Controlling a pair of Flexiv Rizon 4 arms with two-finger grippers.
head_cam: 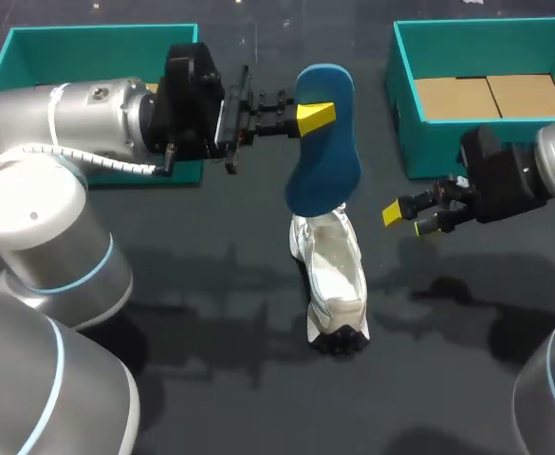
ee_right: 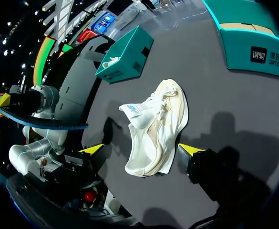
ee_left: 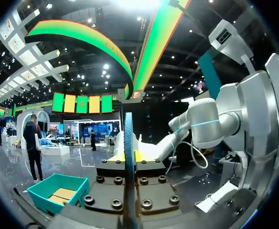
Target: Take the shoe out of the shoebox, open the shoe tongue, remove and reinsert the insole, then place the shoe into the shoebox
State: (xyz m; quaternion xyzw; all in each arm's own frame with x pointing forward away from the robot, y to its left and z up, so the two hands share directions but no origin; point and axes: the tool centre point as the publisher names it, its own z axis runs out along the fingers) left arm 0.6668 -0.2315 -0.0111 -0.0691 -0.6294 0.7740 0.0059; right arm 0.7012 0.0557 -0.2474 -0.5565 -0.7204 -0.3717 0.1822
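Mid insole step: holding blue insole (head_cam: 323, 152) clamped in left gripper (head_cam: 313, 116), raised over white shoe (head_cam: 334, 275) lying on table. Right gripper (head_cam: 408, 220) spread, empty, beside shoe. Next, probably: brace shoe, feed insole inside.

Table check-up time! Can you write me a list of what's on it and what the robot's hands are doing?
Surface: dark table, only shadows on its bare parts.
Job's things: white shoe lies mid-table; blue insole is out of it, held in the air by the shoe's far end; left teal box and right teal box at the far side.
Clutter: nothing seen.
Grippers: left gripper shut on the insole; right gripper open, empty, beside the shoe.
Cables: white ribbed hose along the left arm.
Surroundings: exhibition hall with people, booths and screens.
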